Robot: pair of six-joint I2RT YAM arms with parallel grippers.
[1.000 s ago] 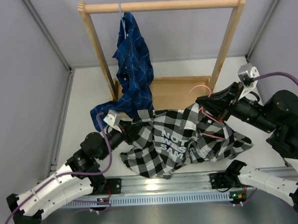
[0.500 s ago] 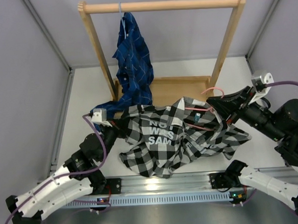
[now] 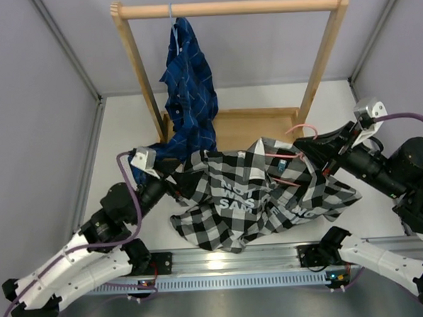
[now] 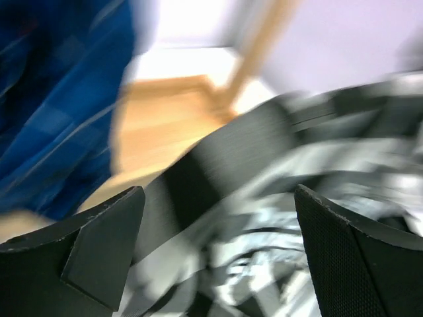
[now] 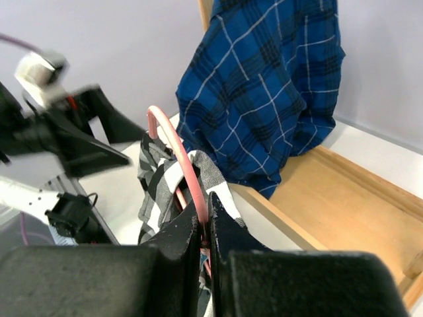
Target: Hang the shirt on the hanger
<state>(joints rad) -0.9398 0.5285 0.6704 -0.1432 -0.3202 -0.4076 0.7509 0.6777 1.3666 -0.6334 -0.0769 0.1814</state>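
Note:
The black-and-white checked shirt [image 3: 256,199] lies bunched at the middle of the table. Its upper right part is draped over the pink hanger [image 3: 288,155]. My right gripper [image 3: 301,145] is shut on the hanger's wire just below the hook. In the right wrist view the hanger [image 5: 173,148] rises from between the closed fingers of the right gripper [image 5: 205,198], with shirt [image 5: 158,175] cloth around it. My left gripper [image 3: 172,183] is at the shirt's left edge. In the left wrist view the left gripper [image 4: 218,191] is open, and the blurred shirt [image 4: 277,198] lies just ahead of it.
A wooden rack [image 3: 228,8] stands at the back on a wooden base [image 3: 256,128]. A dark blue shirt [image 3: 190,88] hangs from it on a light hanger, its hem reaching down beside my left gripper. Grey walls close in both sides.
My left gripper has opened, let go of the shirt's left edge and drawn back slightly left. The shirt's left side has sagged. The right arm moved right with the hanger, then held still.

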